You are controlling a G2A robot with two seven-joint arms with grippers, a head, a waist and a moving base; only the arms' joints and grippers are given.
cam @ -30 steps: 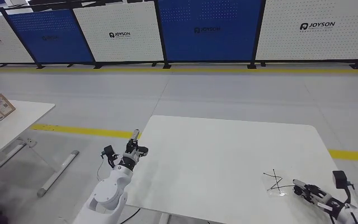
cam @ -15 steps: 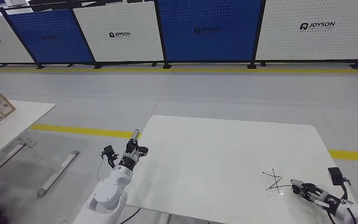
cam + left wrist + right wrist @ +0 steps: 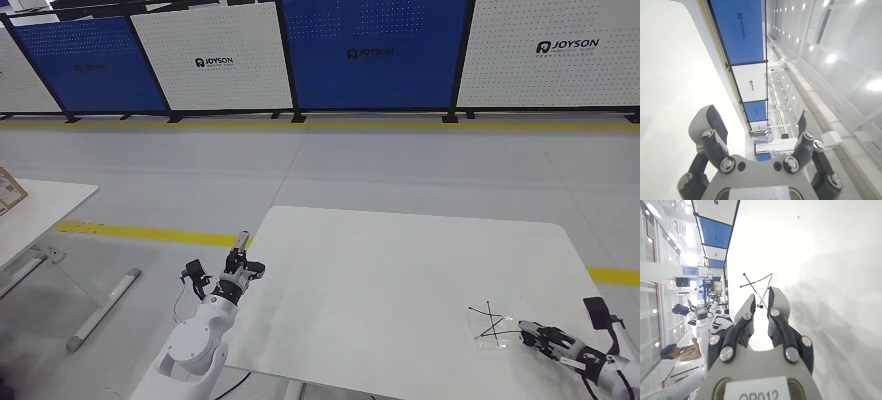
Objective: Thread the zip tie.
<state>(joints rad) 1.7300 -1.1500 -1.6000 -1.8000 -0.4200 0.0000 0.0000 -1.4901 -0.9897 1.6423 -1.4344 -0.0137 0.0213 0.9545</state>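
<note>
At lower right of the top view crossed zip ties (image 3: 488, 322) lie on the worktop (image 3: 400, 280), the right hand (image 3: 527, 334) beside them narrowly parted around one tie's end, probably to pinch it; the left hand (image 3: 759, 115) hangs wide open at the worktop's left edge.

Table (image 3: 400, 280): plain white top, no pattern.
Black zip ties (image 3: 750, 283), on the table: solid black.
Plastic piece, on the table at the black zip ties: clear.
Right gripper (image 3: 762, 298): light grey finger shells, black links, silver screws, black ribbed pads (image 3: 770, 298), and a white label with dark print.
Left gripper (image 3: 761, 121): grey shells, black links, black textured pads (image 3: 716, 121).
Floor (image 3: 200, 170), around the table: pale grey with yellow stripes (image 3: 150, 234).
Blue panels (image 3: 375, 55) and white panels (image 3: 215, 55), beyond the table: alternating, finely dotted, with black frames.
</note>
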